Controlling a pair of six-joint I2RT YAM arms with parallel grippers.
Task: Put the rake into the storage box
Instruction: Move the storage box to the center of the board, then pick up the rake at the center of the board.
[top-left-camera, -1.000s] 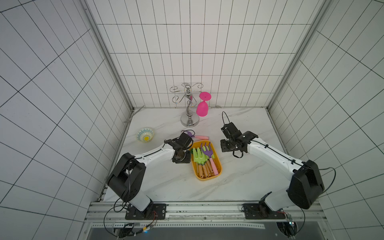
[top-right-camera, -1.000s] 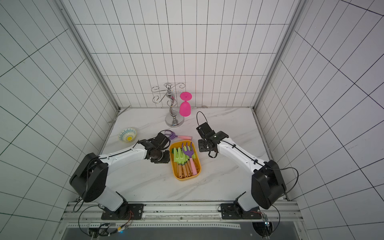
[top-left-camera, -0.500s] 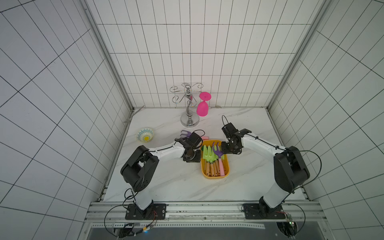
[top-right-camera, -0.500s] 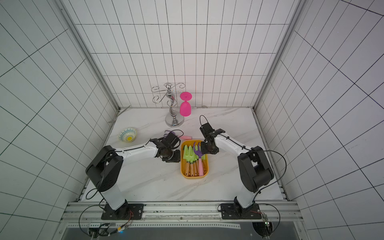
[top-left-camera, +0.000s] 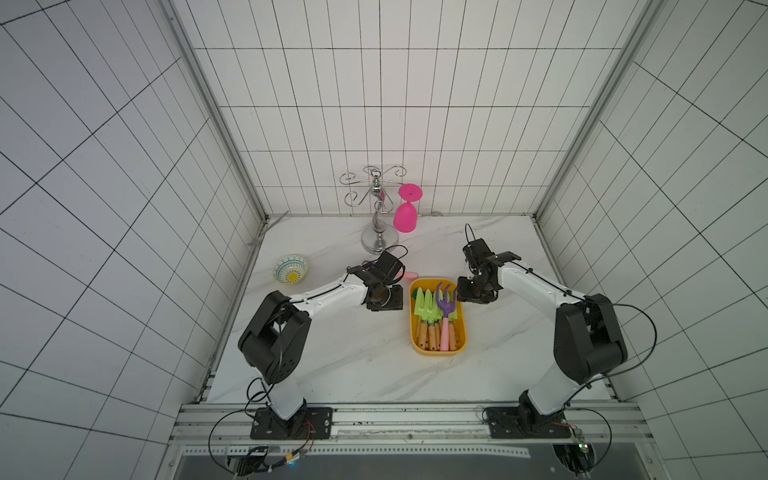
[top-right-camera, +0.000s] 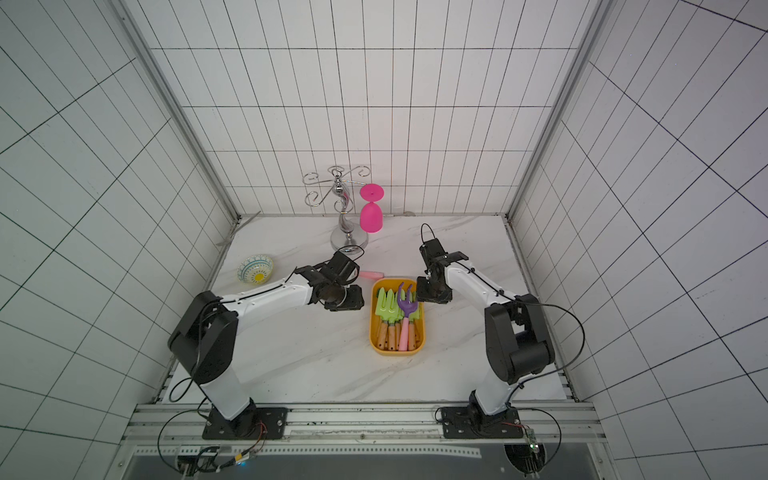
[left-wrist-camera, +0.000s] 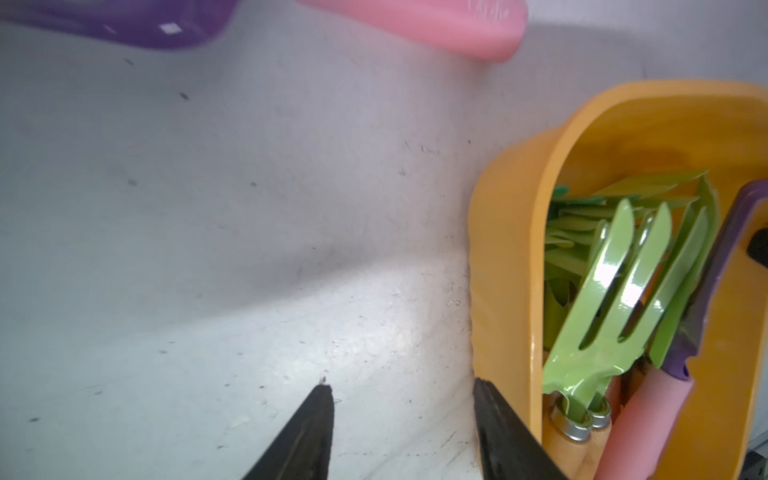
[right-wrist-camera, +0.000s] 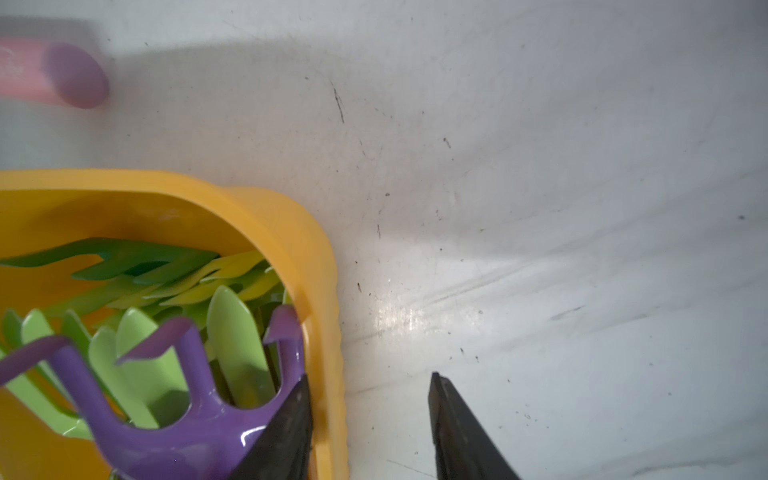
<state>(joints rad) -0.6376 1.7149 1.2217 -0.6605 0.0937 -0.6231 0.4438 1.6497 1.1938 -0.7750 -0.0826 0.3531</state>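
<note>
Rake, purple head and pink handle, lies inside storage box on top of green tools, head toward far end. Placing looks done. Left gripper empty, jaws apart, low over table just beside box's outer wall. Right gripper empty too, jaws apart, astride box wall near rake head: one finger over inside, one over table. Probably left to do: arms drawing clear. Second pink-handled tool lies on table beyond box.

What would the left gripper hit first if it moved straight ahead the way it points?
Probably the bare table: the left gripper aims at it, just beside the storage box. Depth is hard to judge.
</note>
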